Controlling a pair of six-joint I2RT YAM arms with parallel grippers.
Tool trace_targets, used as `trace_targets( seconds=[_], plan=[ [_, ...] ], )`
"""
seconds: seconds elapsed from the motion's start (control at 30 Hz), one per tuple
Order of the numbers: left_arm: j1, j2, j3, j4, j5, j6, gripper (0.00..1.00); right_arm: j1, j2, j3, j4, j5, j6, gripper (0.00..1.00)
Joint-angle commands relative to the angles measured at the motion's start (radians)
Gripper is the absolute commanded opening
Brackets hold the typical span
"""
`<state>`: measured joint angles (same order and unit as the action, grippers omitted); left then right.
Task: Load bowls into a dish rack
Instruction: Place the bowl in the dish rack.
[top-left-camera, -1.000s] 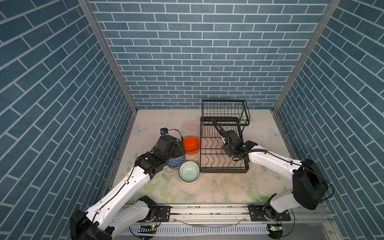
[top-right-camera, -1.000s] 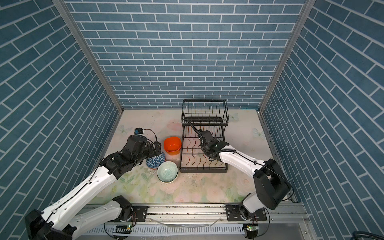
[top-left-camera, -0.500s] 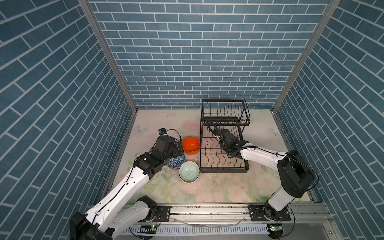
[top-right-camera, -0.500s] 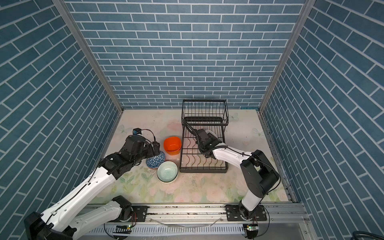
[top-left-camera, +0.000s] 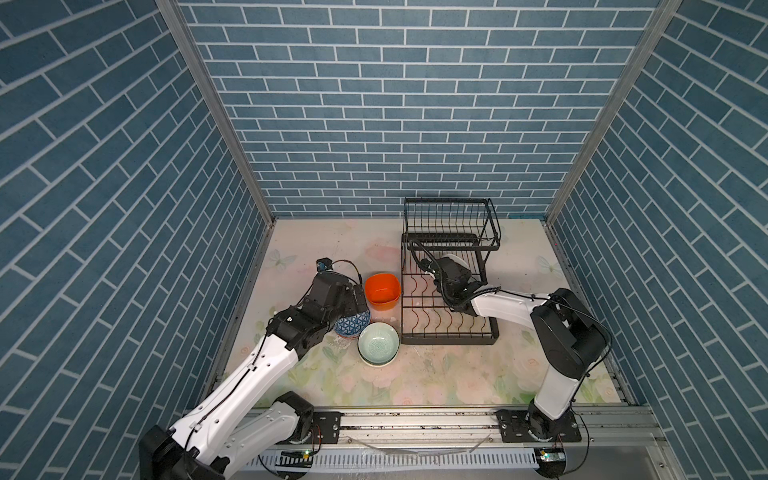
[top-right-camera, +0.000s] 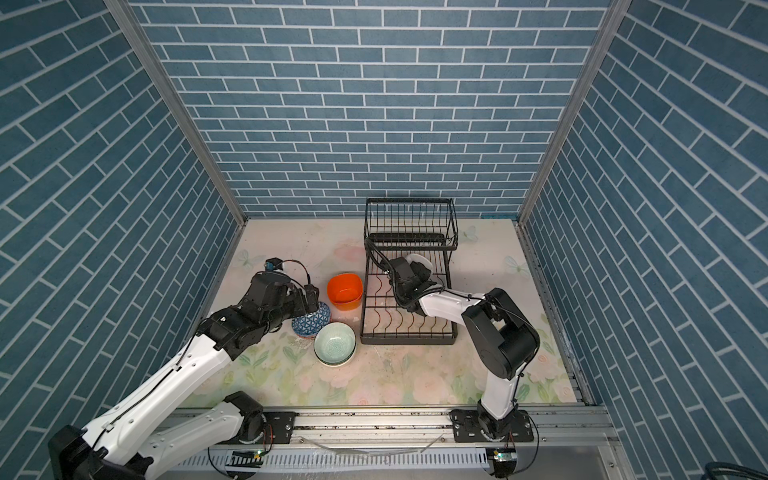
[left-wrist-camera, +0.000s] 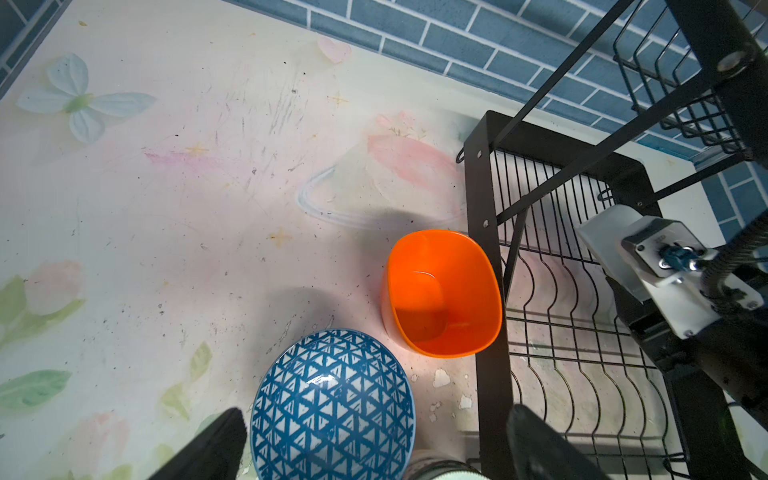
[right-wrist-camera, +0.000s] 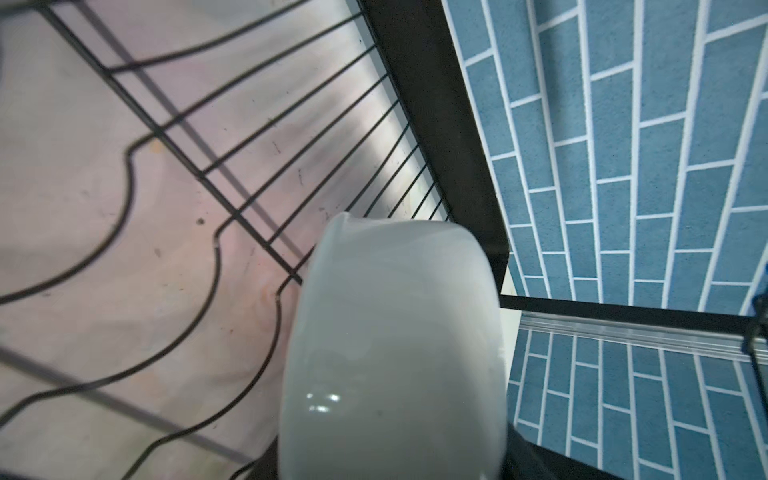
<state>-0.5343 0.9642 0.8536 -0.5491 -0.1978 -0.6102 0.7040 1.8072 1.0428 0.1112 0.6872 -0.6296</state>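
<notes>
White ceramic bowl (right-wrist-camera: 395, 353) held on edge in right jaws.
Rim sideways, black wire dish rack (top-left-camera: 449, 340) beneath those jaws; left jaws gape over blue-and-white patterned bowl (left-wrist-camera: 332, 403).

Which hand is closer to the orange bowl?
Left. The left gripper hovers over the blue bowl beside the orange bowl; the right gripper holds a white bowl inside the dish rack.
</notes>
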Motion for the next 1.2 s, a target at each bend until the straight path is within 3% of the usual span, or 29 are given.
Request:
trace_targets(
  seconds=[0.0, 0.57, 1.17],
  plan=[
    [0.008, 0.004, -0.002, -0.021, -0.002, 0.007, 1.00, -0.022, 0.022, 0.057, 0.123, 0.063, -0.100, 0.26],
    [0.010, 0.021, 0.000, -0.032, 0.004, 0.001, 0.99, -0.102, 0.128, 0.110, 0.294, 0.043, -0.284, 0.26],
    [0.010, 0.043, 0.004, -0.024, 0.015, -0.010, 1.00, -0.132, 0.231, 0.116, 0.372, 0.032, -0.349, 0.29]
  ],
)
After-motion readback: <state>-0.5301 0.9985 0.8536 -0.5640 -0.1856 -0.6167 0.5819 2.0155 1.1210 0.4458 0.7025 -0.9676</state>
